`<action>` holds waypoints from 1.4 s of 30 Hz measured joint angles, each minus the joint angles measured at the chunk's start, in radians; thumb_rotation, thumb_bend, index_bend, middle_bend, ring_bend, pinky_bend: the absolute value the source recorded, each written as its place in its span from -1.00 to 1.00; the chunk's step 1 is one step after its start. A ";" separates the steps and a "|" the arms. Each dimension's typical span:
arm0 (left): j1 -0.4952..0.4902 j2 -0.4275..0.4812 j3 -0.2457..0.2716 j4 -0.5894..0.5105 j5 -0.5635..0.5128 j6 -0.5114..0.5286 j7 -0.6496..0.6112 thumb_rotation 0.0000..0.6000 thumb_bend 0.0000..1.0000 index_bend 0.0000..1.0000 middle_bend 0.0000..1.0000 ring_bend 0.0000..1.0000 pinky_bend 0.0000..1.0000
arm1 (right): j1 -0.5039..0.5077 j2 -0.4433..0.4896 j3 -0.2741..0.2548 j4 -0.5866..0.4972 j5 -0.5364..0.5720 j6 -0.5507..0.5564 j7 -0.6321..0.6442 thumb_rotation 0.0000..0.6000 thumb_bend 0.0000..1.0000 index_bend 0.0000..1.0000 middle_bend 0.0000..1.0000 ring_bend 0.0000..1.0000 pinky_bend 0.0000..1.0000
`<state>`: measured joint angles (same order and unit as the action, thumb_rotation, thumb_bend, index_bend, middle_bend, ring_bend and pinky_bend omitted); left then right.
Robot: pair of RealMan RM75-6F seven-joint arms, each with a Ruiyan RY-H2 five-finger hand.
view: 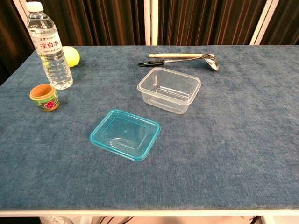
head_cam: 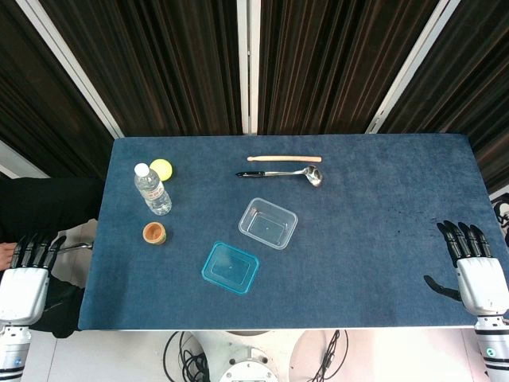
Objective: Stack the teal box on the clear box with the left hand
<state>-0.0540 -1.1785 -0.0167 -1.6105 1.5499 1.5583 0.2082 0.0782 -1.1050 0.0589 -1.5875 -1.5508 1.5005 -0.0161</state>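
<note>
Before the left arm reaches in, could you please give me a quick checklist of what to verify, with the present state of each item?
1. Teal box lies flat, nothing on it: ok.
2. Clear box upright and empty, apart from the teal box: ok.
3. Left robot hand holds nothing, fingers extended: ok.
4. Small cup and water bottle stand left of the teal box, near the reach path: cannot tell.
5. Right robot hand at the table's right edge, away from both boxes: ok.

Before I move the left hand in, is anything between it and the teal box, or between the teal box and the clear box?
Nothing visible blocks either path. The left hand sits off the table's left edge. The small orange cup and water bottle stand farther back than the teal box. Only bare cloth separates it from the clear box.
</note>
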 measured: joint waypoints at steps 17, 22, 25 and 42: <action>-0.054 0.007 -0.014 -0.040 0.017 -0.062 0.043 1.00 -1.00 -0.78 -0.84 -0.97 -0.90 | 0.002 0.000 0.011 -0.001 -0.001 0.023 0.020 1.00 -0.87 -1.00 -0.86 -1.00 -1.00; -0.142 0.022 -0.030 -0.093 0.070 -0.152 0.076 1.00 -1.00 -0.78 -0.84 -0.97 -0.88 | 0.002 0.011 0.017 -0.006 -0.014 0.040 0.018 1.00 -0.87 -1.00 -0.86 -1.00 -1.00; -0.215 0.030 -0.043 -0.133 0.086 -0.253 0.091 1.00 -1.00 -0.78 -0.84 -0.97 -0.87 | 0.003 0.021 0.017 -0.020 -0.024 0.044 0.008 1.00 -0.87 -1.00 -0.86 -1.00 -1.00; -0.622 -0.153 -0.124 -0.237 -0.453 -0.738 0.533 1.00 -1.00 -0.89 -0.97 -1.00 -0.93 | -0.009 0.035 0.013 -0.056 -0.035 0.068 -0.024 1.00 -0.87 -1.00 -0.89 -1.00 -1.00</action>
<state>-0.6759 -1.3311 -0.1405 -1.8480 1.0968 0.8207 0.7408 0.0692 -1.0697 0.0717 -1.6432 -1.5853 1.5687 -0.0399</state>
